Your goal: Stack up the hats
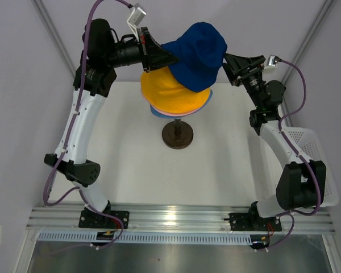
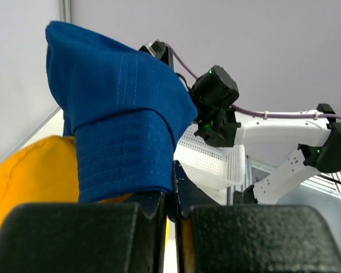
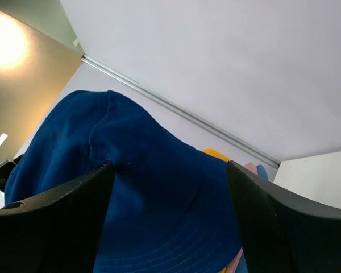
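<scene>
Navy blue fabric bucket hat (image 1: 196,54) tilted, crown up, atop yellow-orange fabric bucket hat (image 1: 170,94). Left wrist and top external views show left pincer (image 2: 173,199) clamped on its brim. Right pincer (image 3: 170,187) apart, straddling the hat.

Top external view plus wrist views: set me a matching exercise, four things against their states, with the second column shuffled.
1. navy hat
2. yellow-orange hat
3. left pincer
4. right pincer

A. open, fingers apart either side of blue fabric
B. topmost, tilted
C. shut on the blue brim
D. partly covered by the navy one

Pairs: 1-B, 2-D, 3-C, 4-A
</scene>
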`<action>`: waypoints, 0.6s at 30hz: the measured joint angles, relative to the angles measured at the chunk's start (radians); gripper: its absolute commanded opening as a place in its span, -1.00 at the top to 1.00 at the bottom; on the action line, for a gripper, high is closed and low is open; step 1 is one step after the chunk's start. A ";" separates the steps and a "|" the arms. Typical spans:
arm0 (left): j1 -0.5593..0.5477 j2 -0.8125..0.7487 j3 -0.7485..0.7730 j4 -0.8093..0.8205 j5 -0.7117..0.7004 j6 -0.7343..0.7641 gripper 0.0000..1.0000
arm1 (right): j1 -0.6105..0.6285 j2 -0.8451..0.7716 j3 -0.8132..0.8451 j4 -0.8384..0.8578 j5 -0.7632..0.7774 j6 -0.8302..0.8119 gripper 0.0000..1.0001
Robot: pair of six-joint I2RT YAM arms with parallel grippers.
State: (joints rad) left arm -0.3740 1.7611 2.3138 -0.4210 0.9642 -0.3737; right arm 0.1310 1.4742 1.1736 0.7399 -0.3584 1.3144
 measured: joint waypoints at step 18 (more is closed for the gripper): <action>0.024 -0.126 -0.171 -0.160 -0.227 0.032 0.99 | 0.012 0.035 0.357 -0.195 -0.131 -0.304 -0.38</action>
State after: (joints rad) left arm -0.3500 1.6356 2.1429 -0.5808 0.7372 -0.3412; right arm 0.1432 1.5089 1.5303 0.5446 -0.4892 1.0107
